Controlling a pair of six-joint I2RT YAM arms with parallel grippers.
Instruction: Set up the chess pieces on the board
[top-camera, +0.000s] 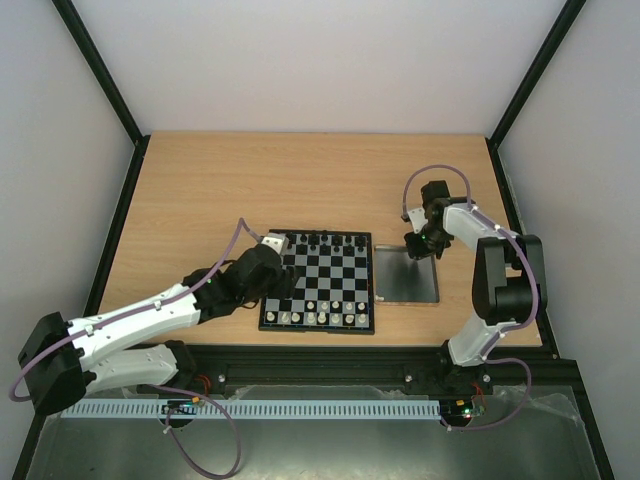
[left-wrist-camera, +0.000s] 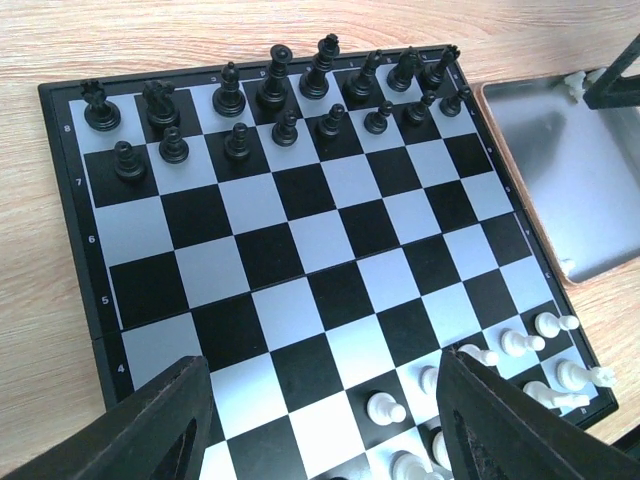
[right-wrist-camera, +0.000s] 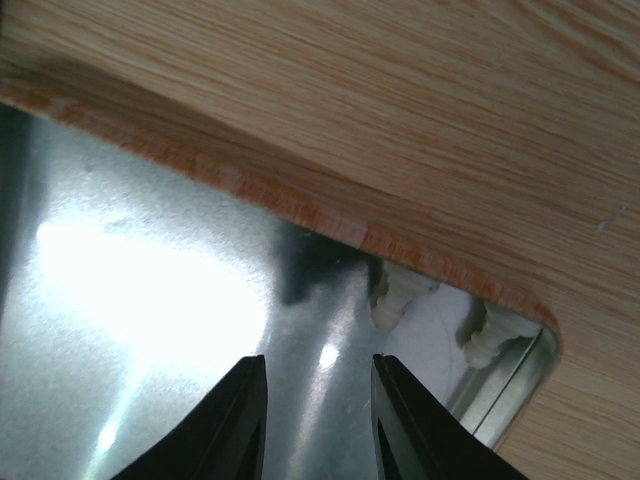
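The board (top-camera: 331, 281) lies mid-table, with black figures (top-camera: 320, 240) along its far rows and cream-white chess pieces (top-camera: 322, 318) along its near rows. My left gripper (top-camera: 283, 283) hovers over the board's left side. In the left wrist view it (left-wrist-camera: 320, 430) is open above the board (left-wrist-camera: 300, 240), and a white pawn (left-wrist-camera: 385, 408) stands on a square below the gap. My right gripper (top-camera: 420, 248) is low over the metal tray's far right corner. In the right wrist view its jaws (right-wrist-camera: 318, 420) stand narrowly apart and hold nothing. Two cream pieces (right-wrist-camera: 395, 295) (right-wrist-camera: 485, 340) lie against the rim just beyond.
The shiny metal tray (top-camera: 400, 285) sits right of the board, touching its edge, and its floor (right-wrist-camera: 150, 280) reflects bright glare. Black frame posts and white walls enclose the wooden table (top-camera: 300, 180). The right arm's tip (left-wrist-camera: 615, 85) shows at the tray's far corner.
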